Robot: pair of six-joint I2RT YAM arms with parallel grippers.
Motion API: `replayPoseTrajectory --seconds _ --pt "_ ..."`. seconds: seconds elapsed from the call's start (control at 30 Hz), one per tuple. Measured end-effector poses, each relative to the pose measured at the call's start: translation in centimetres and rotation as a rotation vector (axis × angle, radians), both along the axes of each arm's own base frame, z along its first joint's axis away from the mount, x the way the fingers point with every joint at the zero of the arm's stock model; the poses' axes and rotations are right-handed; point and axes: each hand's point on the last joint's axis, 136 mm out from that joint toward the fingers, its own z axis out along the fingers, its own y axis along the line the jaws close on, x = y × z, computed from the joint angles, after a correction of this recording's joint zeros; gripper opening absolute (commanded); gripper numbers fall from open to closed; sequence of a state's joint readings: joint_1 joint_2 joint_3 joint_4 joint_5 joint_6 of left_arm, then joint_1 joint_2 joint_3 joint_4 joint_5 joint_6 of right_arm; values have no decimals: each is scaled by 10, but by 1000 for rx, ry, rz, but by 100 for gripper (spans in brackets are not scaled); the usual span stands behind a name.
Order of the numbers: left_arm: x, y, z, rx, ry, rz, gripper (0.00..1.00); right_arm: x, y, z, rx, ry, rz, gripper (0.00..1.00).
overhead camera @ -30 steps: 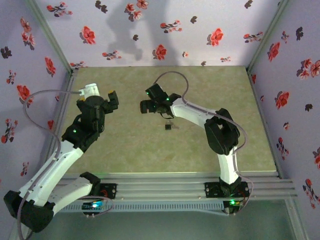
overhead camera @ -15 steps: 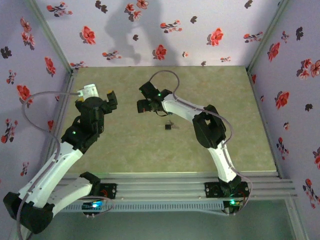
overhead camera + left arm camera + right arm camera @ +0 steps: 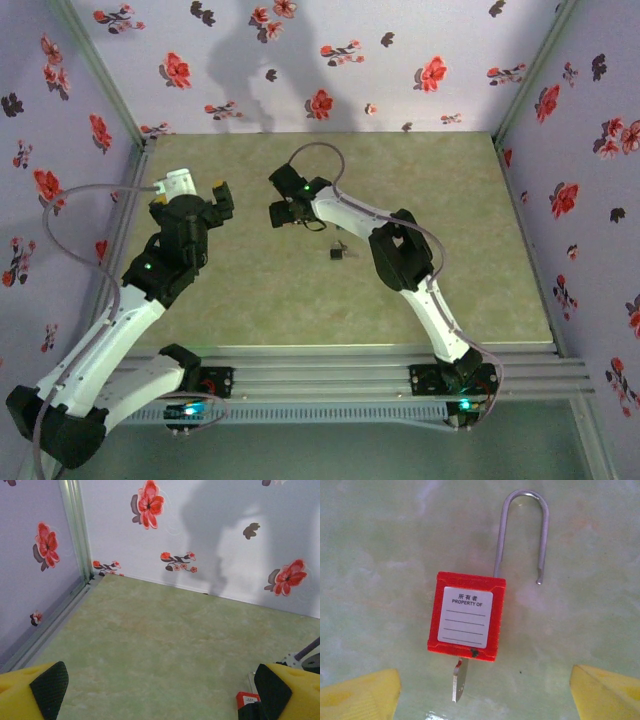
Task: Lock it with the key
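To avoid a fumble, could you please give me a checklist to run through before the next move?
1. Right hand open, padlock centred ahead of it: ok.
2. Left hand open and empty: ok.
3. Shackle closed: not ok, its free end is out.
4. Key in a hand: not ok, it lies on the table.
5. Silvery blade at the padlock's base seated in a keyhole: cannot tell.

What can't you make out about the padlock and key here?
Top view: the key is too small to tell head from blade.
Left wrist view: the padlock is partly hidden by a finger and the bottom edge.
Right wrist view: a silvery strip sticks out beneath the padlock; its upper end is hidden.
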State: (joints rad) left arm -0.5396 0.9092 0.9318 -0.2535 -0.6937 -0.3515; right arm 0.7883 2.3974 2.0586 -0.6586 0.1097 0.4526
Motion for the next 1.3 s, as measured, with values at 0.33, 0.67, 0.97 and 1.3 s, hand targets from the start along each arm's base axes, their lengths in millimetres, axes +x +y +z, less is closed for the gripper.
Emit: replayPoseTrajectory --seconds 0.33,0.67,0.97,1.3 --pt "0 1 0 5 0 4 100 6 8 -16 -29 17 35 81" --pt "-2 2 2 1 -8 5 100 12 14 -22 -48 15 55 73" --pt "-2 2 4 -4 -16 5 100 17 14 -26 -76 10 57 63" --pt "-2 3 3 -3 -13 6 100 18 11 -27 -97 -2 59 49"
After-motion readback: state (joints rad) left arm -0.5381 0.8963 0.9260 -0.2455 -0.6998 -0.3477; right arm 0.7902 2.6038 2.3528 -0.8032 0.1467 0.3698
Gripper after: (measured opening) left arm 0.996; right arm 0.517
